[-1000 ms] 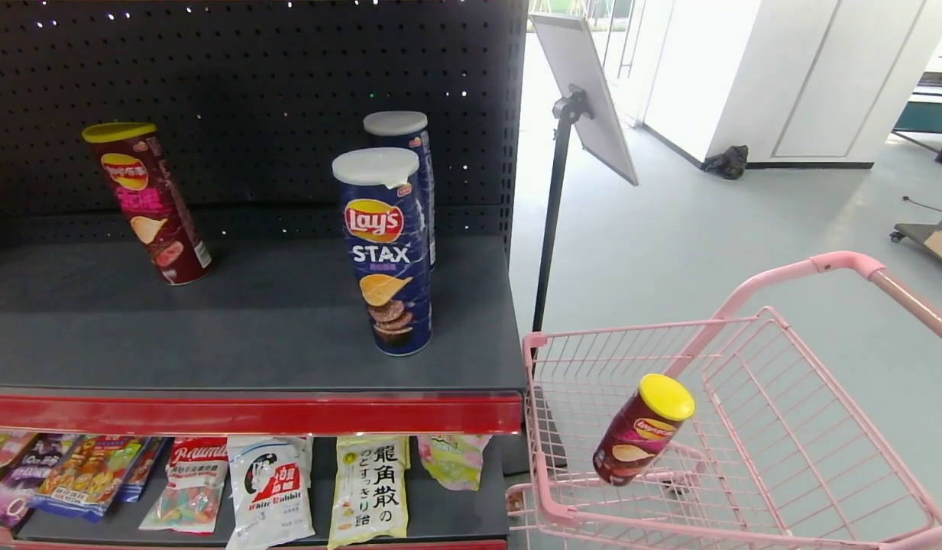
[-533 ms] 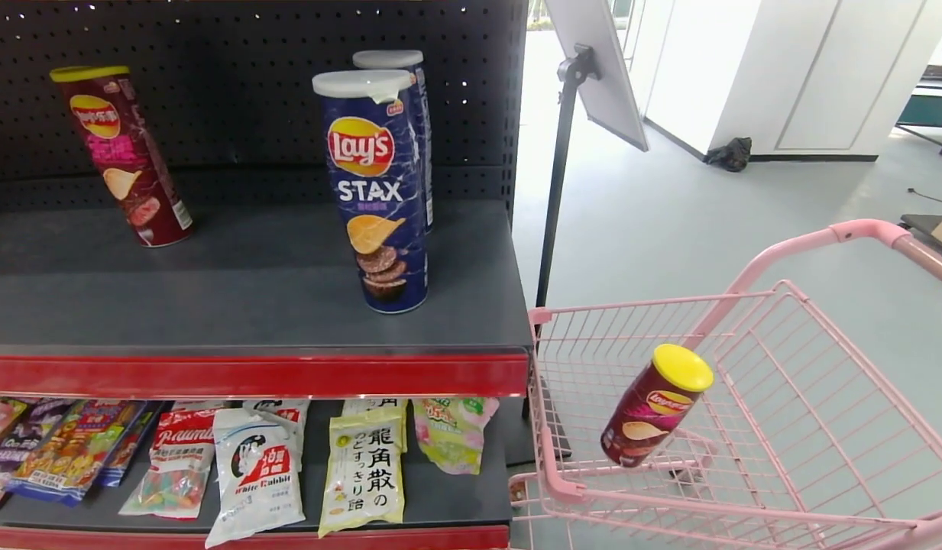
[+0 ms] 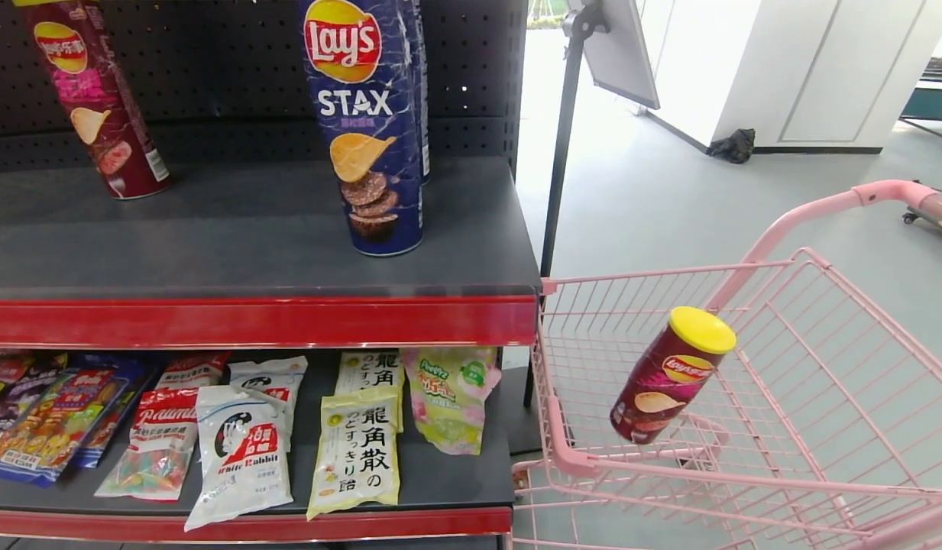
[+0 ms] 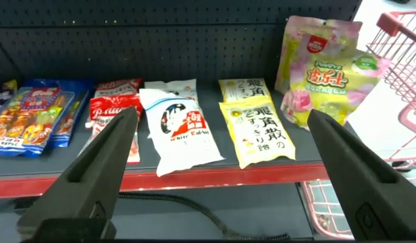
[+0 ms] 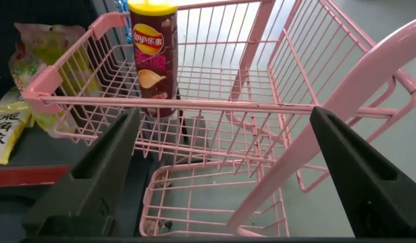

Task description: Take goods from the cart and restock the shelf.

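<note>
A maroon chip can with a yellow lid (image 3: 673,374) leans tilted inside the pink wire cart (image 3: 669,272), to the right of the shelf. On the dark upper shelf (image 3: 211,244) stand a blue chip can (image 3: 364,130), a second blue can (image 3: 423,92) behind it, and a maroon can (image 3: 92,99) at the left. My right gripper (image 5: 225,169) is open, low outside the cart's rim (image 5: 194,102), with the maroon can (image 5: 154,57) beyond that rim. My left gripper (image 4: 218,175) is open and empty, facing the lower shelf.
Several snack bags (image 3: 245,443) lie on the lower shelf (image 4: 194,177), behind its red front edge. A black sign stand pole (image 3: 558,153) rises between shelf and cart. The cart handle (image 3: 891,195) sticks out at the right, with open grey floor beyond.
The head camera has tilted down, so the shelf cans sit higher in view and more of the lower shelf shows. No object has moved.
</note>
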{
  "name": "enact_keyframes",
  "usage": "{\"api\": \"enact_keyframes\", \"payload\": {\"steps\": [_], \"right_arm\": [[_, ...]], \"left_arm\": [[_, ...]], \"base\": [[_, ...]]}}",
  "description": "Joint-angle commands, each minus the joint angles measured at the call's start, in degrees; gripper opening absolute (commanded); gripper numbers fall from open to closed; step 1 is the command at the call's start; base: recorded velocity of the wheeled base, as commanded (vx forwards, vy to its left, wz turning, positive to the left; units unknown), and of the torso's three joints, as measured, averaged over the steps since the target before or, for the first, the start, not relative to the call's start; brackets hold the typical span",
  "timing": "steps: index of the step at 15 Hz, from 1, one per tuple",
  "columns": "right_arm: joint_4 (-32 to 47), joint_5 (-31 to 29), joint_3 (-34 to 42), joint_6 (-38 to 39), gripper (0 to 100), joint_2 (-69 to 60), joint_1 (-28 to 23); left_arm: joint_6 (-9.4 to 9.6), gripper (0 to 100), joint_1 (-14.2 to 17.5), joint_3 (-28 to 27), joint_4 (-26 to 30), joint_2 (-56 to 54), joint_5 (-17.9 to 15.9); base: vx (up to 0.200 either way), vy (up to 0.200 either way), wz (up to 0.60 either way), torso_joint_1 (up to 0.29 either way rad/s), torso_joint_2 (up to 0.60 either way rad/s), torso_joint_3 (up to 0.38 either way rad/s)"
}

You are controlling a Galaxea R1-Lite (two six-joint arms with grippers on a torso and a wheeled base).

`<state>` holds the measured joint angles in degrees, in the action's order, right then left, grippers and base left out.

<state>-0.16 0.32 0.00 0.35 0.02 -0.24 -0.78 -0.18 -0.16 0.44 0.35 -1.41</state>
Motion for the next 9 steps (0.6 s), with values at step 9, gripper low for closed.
{"api": "enact_keyframes", "payload": {"steps": [9], "right_arm": [[-3.18, 7.51, -32.78, -0.71, 100, 29.16, 3.94]], "left_arm": [[-0.01, 100, 0.01, -0.02, 0.00, 0.09, 0.01]], "base": [[0.000, 0.000, 0.00, -0.005, 0.02, 0.011]]}}
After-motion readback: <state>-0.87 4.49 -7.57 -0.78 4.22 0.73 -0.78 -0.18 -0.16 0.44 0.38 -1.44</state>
